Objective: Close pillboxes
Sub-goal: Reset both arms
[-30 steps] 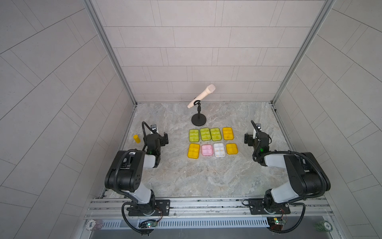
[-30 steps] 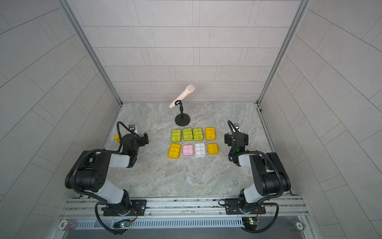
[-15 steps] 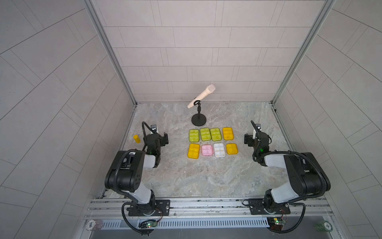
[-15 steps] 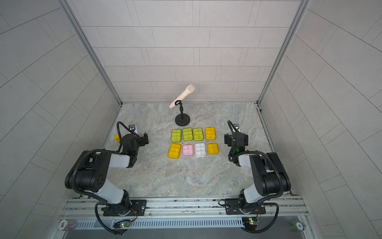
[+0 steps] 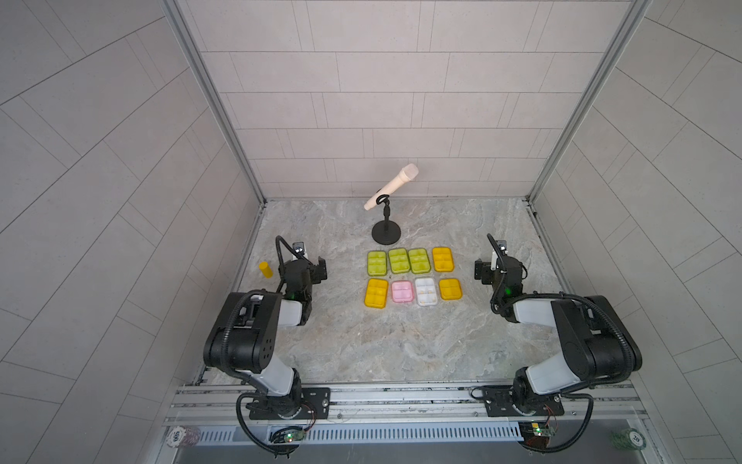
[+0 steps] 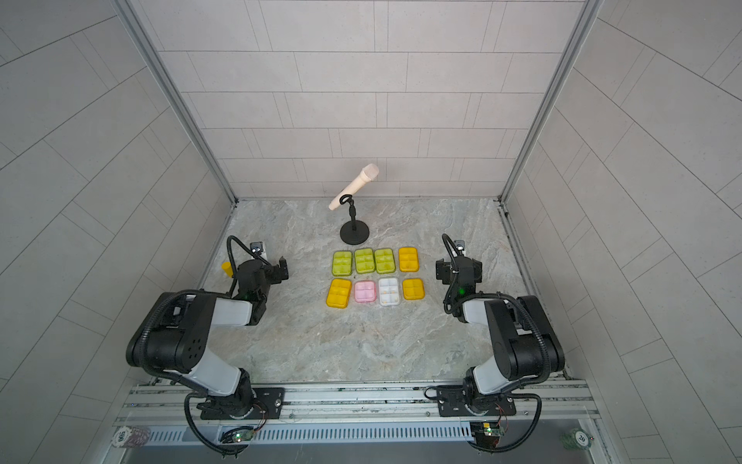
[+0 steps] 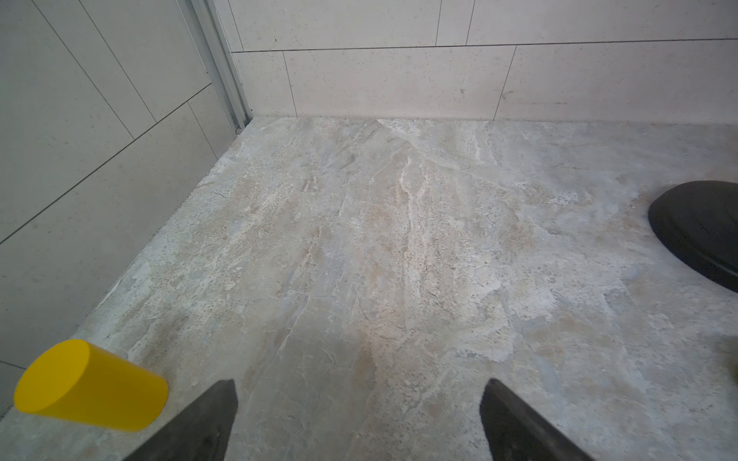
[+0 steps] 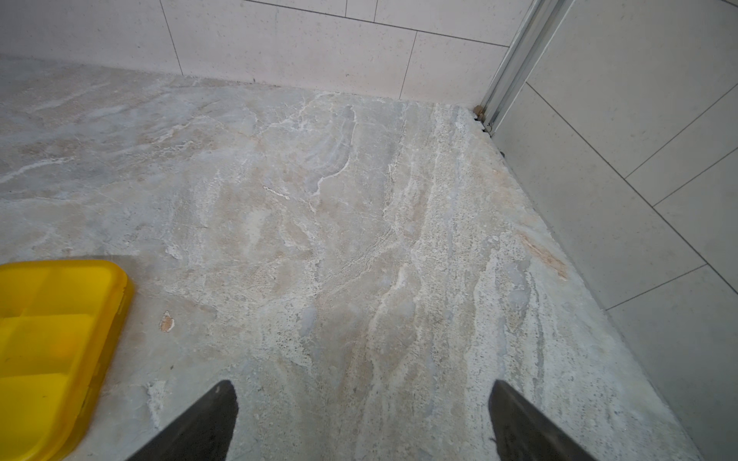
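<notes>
Pillboxes: in both top views, eight lie in two rows of four at the middle of the table. They sit between the left arm and right arm, touched by neither. Lids appear down; whether each is latched cannot be told.

Left wrist view: the left gripper stands wide apart and empty, near a yellow bottle.

Right wrist view: the right gripper stands wide apart and empty, near one yellow pillbox.

Judged step: no closing in hand. The next move calls for reaching a box and pressing its lid flat.
</notes>
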You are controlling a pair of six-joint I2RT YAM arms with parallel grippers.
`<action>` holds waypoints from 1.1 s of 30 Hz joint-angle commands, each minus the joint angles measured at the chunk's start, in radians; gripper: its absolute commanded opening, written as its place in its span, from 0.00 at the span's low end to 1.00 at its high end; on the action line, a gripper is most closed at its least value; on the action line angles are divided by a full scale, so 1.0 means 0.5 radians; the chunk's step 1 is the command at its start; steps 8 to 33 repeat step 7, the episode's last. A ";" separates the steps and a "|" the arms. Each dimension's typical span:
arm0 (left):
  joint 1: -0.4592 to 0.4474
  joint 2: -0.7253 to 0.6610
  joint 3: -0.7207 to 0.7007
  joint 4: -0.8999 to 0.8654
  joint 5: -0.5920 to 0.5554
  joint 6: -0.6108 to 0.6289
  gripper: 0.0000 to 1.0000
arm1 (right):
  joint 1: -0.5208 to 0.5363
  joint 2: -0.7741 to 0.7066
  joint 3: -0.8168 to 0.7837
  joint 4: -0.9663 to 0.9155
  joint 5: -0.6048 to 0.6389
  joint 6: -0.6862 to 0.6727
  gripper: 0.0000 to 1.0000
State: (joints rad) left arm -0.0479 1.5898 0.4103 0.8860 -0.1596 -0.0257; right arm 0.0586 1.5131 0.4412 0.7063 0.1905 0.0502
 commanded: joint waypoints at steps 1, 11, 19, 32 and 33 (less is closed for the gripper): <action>0.006 0.011 0.003 0.037 0.006 0.032 1.00 | -0.002 -0.002 -0.002 0.008 0.006 -0.002 1.00; 0.008 0.011 0.001 0.041 0.007 0.027 1.00 | -0.001 -0.001 -0.005 0.007 0.006 -0.004 1.00; 0.008 0.011 0.001 0.041 0.007 0.027 1.00 | -0.001 -0.001 -0.005 0.007 0.006 -0.004 1.00; 0.008 0.011 0.001 0.041 0.007 0.027 1.00 | -0.001 -0.001 -0.005 0.007 0.006 -0.004 1.00; 0.008 0.011 0.001 0.041 0.007 0.027 1.00 | -0.001 -0.001 -0.005 0.007 0.006 -0.004 1.00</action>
